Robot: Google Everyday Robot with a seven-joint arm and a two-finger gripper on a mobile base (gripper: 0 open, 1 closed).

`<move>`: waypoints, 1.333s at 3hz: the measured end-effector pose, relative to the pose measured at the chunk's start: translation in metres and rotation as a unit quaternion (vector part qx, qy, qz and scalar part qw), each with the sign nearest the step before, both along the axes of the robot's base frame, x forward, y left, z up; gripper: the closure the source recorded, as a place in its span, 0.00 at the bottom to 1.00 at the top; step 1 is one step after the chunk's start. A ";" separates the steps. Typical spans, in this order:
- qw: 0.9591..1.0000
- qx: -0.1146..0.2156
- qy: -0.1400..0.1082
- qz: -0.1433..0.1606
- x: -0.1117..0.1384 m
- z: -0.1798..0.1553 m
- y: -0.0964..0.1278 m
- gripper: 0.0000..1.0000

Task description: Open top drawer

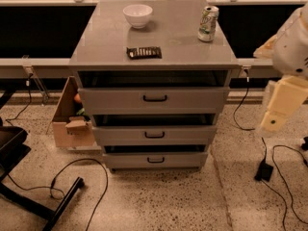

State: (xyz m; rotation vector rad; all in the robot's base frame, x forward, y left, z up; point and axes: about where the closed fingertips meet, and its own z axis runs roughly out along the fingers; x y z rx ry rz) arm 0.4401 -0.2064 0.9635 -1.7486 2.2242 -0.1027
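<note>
End effector: cream, at the right of view, off the cabinet's right side; open or closed cannot be told.
Top drawer: left of the end effector, well apart; black bar handle centred, dark gap above its front.
Tabletop: dark flat packet, then white bowl and green-white can, print unreadable.

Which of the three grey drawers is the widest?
The top drawer, right under the tabletop; the two below are narrower and shorter. The gripper hangs off to its right, touching nothing.
</note>
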 end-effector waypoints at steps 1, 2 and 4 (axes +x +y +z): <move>0.999 0.011 0.010 0.035 0.008 -0.073 0.032 0.00; 0.999 -0.007 -0.001 0.050 0.023 -0.139 0.049 0.00; 0.989 -0.090 -0.101 0.052 0.162 -0.216 0.059 0.00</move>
